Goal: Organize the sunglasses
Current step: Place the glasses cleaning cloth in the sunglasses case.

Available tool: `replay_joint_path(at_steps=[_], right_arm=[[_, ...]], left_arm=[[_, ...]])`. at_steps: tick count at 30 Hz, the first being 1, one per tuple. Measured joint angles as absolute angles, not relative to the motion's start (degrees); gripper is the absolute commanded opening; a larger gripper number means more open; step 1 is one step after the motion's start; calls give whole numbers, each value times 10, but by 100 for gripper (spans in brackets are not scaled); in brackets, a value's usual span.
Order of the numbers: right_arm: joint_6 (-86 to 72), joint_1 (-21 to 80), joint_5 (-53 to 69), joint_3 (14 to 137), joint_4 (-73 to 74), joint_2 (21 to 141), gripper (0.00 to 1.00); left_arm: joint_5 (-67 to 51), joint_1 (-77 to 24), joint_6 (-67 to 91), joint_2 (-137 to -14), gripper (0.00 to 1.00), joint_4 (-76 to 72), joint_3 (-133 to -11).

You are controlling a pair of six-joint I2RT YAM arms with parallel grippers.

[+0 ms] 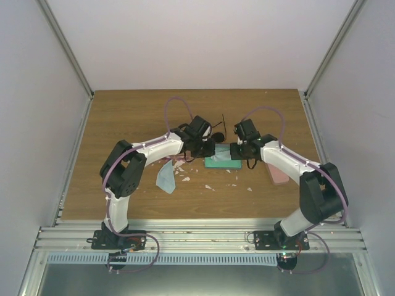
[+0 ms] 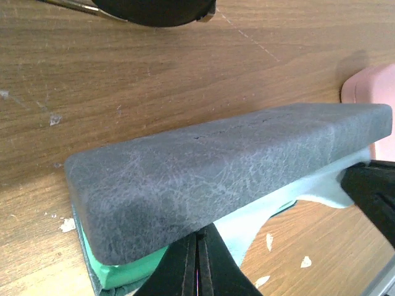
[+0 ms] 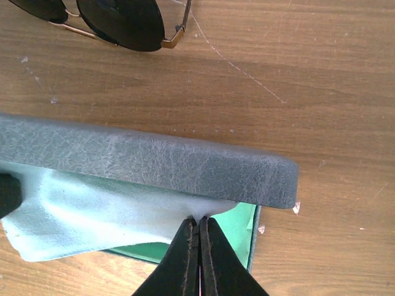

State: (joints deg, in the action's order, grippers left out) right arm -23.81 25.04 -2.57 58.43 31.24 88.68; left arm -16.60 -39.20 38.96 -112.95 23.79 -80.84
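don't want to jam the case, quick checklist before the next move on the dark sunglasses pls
1. the grey case lid stands raised above its green base: ok
2. the right gripper is shut on the pale blue cloth at the case mouth: ok
3. the left gripper is shut under the lid; what it pinches: cannot tell
4. case interior free for glasses: not ok, the cloth fills the opening
5. the dark sunglasses are reachable: ok, they lie on the table beyond the case, uncovered
6. a gripper free to pick them up: not ok, both are shut at the case
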Motion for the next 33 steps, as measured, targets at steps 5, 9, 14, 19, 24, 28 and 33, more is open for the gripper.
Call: replay_joint_path(at_steps=[5,9,14,19,24,28,33], right_arm=[[-238,250,-25,578,312,901,0],[-238,250,-23,571,313,928,1],[-238,251,-11,569,312,942,1],[-238,251,-10,566,312,947,1],[-239,250,-11,561,312,959,1],[-241,250,-11,559,310,966,2],[-245,250,-16,559,311,965,23]], left_arm=[[-166,-392,389,-1133,0,240,-813],[-166,-391,389,-1155,0,246,-815],[-167,-391,389,-1178,1,258,-815],[-167,-391,387,-1180,3,264,-822],[-167,-391,381,-1182,5,267,-831],[-167,-391,379,-1187,14,269,-836],[-167,-391,379,-1188,23,279,-836]])
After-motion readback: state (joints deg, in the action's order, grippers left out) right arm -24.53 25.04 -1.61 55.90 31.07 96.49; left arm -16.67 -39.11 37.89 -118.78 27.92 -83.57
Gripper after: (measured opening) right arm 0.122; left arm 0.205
